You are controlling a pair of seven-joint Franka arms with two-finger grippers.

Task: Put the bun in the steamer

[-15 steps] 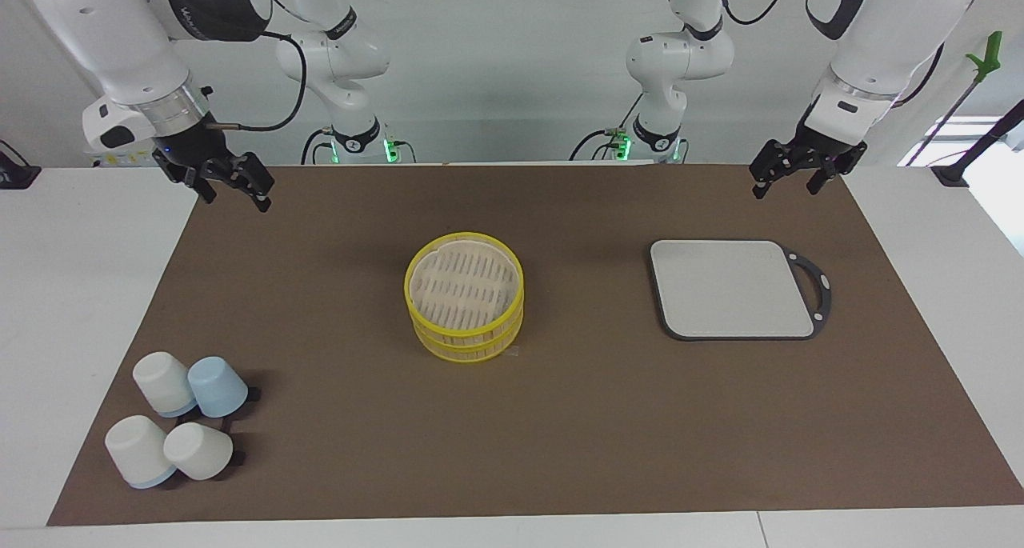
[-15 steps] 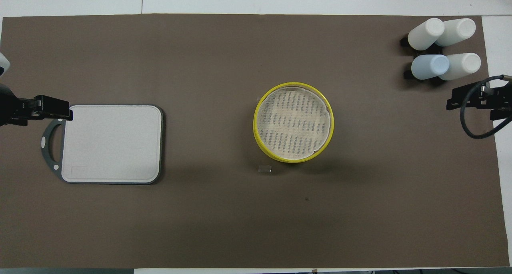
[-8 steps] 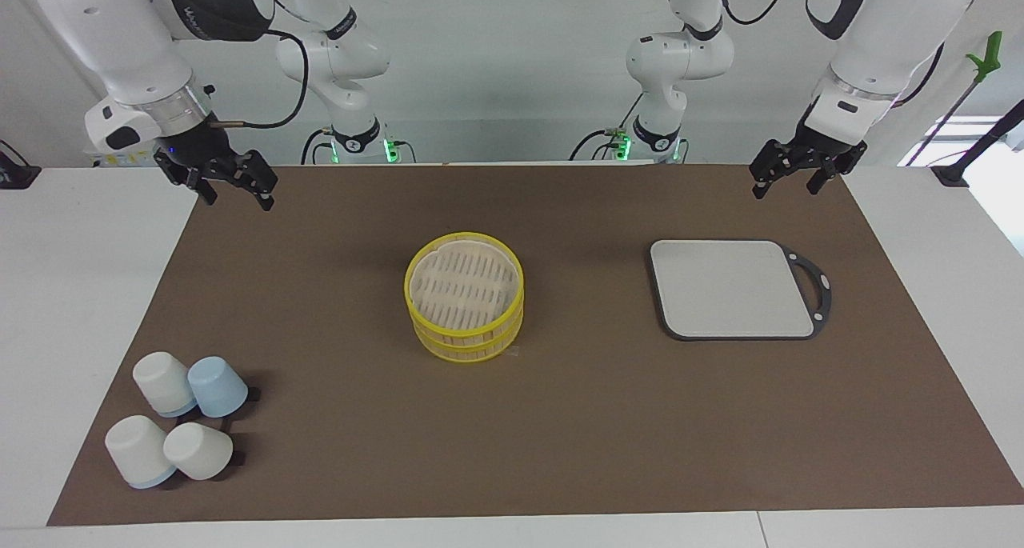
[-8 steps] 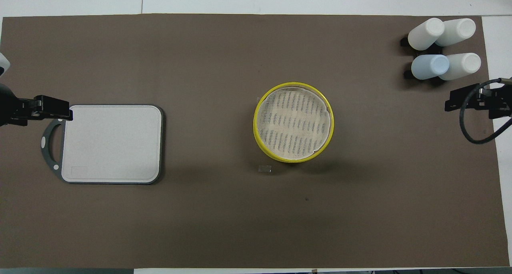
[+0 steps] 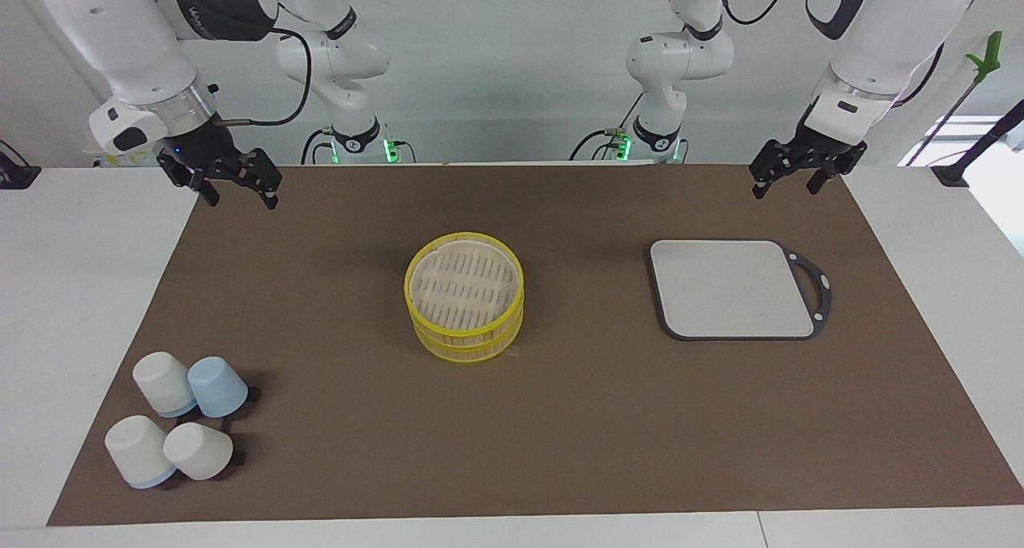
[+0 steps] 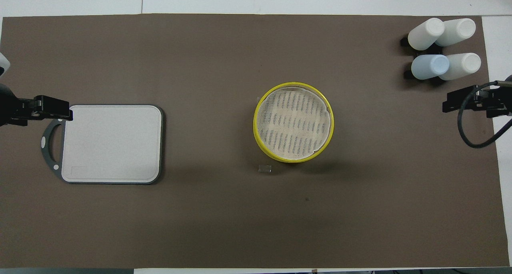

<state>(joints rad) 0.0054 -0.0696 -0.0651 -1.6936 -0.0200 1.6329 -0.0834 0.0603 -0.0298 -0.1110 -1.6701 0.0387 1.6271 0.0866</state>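
Both arms raised — right gripper and left gripper spread.

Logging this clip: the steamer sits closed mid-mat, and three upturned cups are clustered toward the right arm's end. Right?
Not quite. There are four cups, not three: three white and one pale blue, as the facing view shows. The steamer does sit closed mid-mat.
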